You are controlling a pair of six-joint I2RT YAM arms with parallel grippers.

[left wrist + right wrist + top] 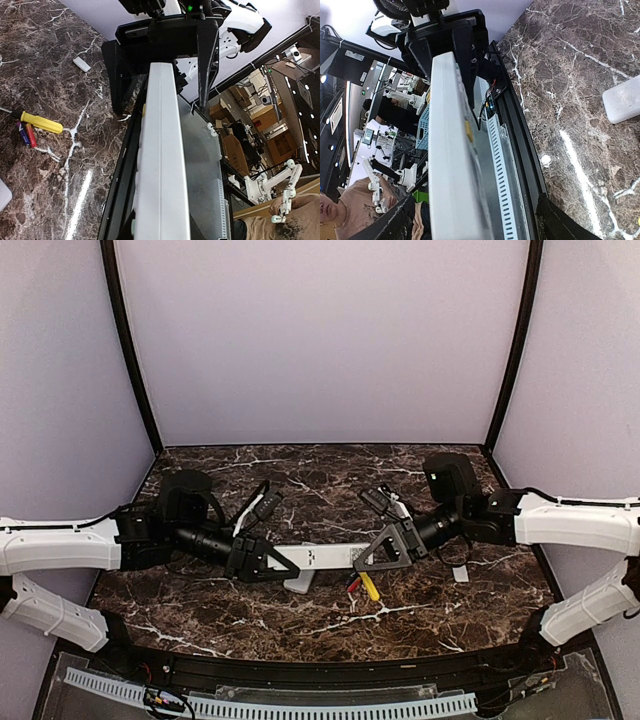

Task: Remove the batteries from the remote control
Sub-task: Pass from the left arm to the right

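Observation:
The white remote control (318, 557) is held level above the table between both grippers. My left gripper (268, 562) is shut on its left end and my right gripper (383, 550) is open at its right end. In the left wrist view the remote (162, 150) runs up from my left gripper (161, 210) to the black right gripper. In the right wrist view the remote (449, 165) runs from my right gripper (465, 220) to the left one. Red and blue batteries (352, 583) lie on the table below the remote; they also show in the left wrist view (27, 134).
A yellow-handled screwdriver (369, 586) lies next to the batteries, also seen in the left wrist view (42, 122). A small white cover (460, 573) lies to the right, and another white piece (300, 583) lies under the remote. Purple walls enclose the marble table (200, 610).

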